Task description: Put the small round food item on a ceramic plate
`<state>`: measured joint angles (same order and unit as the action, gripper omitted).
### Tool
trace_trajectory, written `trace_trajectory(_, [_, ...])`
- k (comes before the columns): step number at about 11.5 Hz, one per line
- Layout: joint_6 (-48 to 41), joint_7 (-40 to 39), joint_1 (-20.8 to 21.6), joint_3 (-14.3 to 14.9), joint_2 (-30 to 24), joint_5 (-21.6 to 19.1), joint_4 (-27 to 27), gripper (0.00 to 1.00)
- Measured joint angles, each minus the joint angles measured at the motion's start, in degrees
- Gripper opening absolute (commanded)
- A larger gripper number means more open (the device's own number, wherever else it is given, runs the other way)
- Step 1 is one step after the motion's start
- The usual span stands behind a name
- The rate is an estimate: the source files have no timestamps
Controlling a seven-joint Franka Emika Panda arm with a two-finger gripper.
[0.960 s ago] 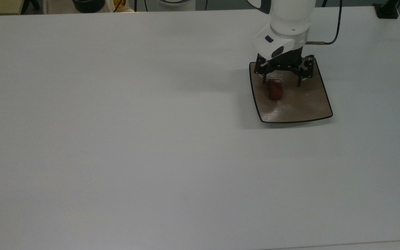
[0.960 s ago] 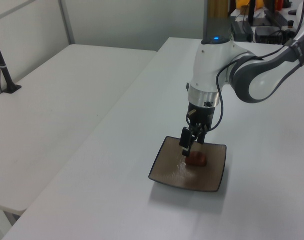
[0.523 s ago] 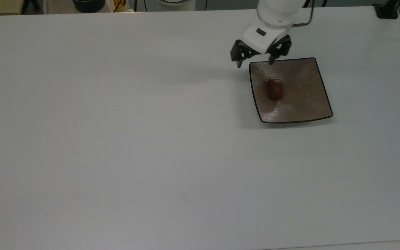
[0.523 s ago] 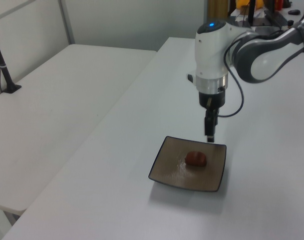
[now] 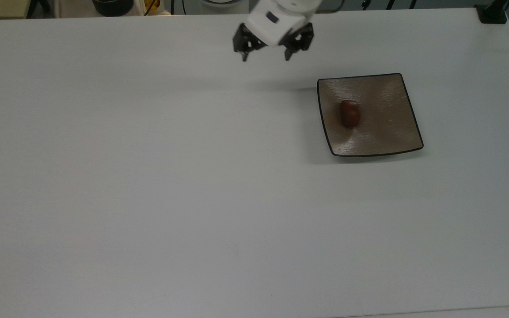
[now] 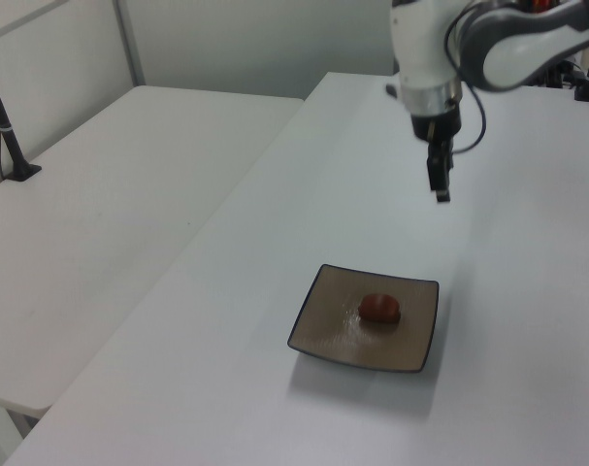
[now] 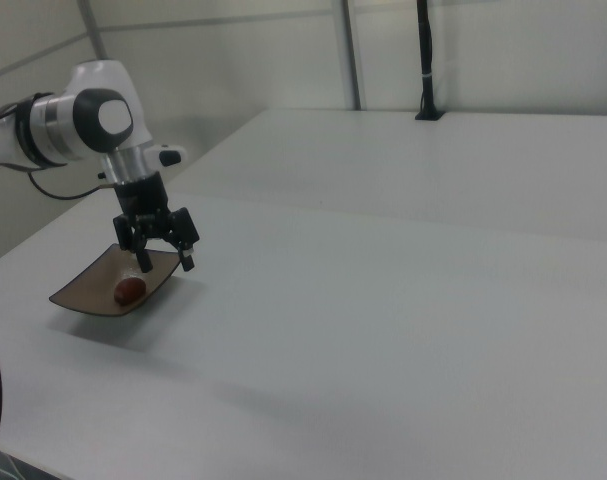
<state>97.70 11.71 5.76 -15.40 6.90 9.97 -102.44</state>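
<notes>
Food item, a little glossy red-brown lump, is sitting on the plate, a bit toward 9 o'clock of the plate's middle in the top view. In the left view it rests near the plate's center, and in the right view it lies on the plate too. Nothing is touching it.

The plate is square, tan-brown with a thin dark rim, flat on the white tabletop, over at about 2 o'clock of the tabletop's middle in the top view.

The gripper is well apart from the plate, up around 10 o'clock from it in the top view, close to the tabletop's far edge. Its jaws are spread wide and empty, tips pointing down. In the left view the gripper hangs above the tabletop at roughly 1 o'clock from the plate. In the right view it shows across the plate's right edge, clear of the food.
</notes>
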Motion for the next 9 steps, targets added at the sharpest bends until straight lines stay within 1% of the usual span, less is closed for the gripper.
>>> trace_trajectory(1, [-0.68, -0.21, -0.39, 1.37, -1.41, -0.02, 0.01, 1.0])
trace_trajectory(3, [-1.1, -0.69, -0.81, 5.26, -4.62, -0.87, -0.01, 1.0])
trace_trajectory(4, [-1.11, -1.47, -1.01, 7.16, -5.95, -2.46, -0.04, 1.0])
trace_trajectory(5, [-1.11, -2.61, -1.07, 8.32, -6.62, -3.56, -0.08, 1.0])
trace_trajectory(6, [-1.11, -4.86, -1.27, 10.08, -7.41, -5.27, -0.1, 1.0])
trace_trajectory(9, [-1.12, -7.22, -1.9, 13.21, -8.24, -8.43, -0.13, 1.0])
